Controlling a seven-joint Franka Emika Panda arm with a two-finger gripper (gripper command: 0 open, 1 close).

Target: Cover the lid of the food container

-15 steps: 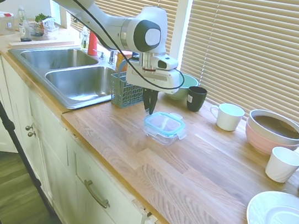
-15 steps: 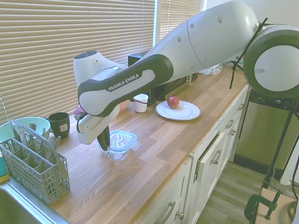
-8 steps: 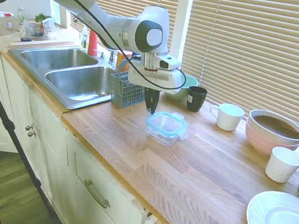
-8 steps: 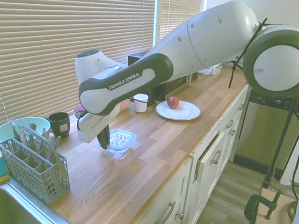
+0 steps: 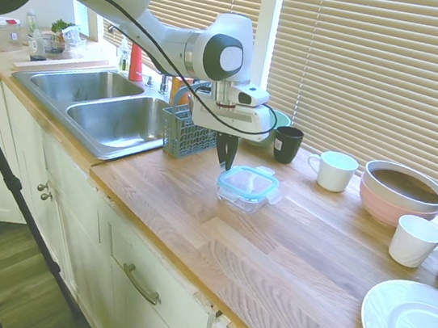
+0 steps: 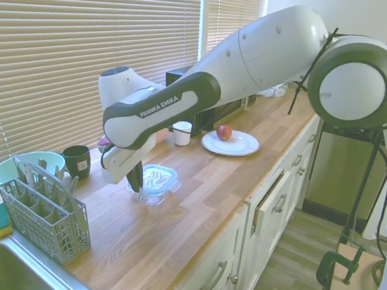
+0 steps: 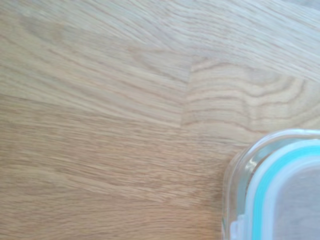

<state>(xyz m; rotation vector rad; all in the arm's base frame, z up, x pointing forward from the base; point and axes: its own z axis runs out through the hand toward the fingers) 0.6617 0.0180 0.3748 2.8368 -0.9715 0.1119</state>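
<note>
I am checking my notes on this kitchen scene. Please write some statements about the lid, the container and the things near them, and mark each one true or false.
1. The lid lies on top of the food container. True.
2. The gripper is lifting the lid high above the counter. False: the lid rests on the container, and the gripper is low beside its edge.
3. The dark mug stands inside the sink. False: it stands on the counter, near the blinds.
4. An apple lies on the white plate. True.
5. The cutlery basket stands between the sink and the container. True.
</note>
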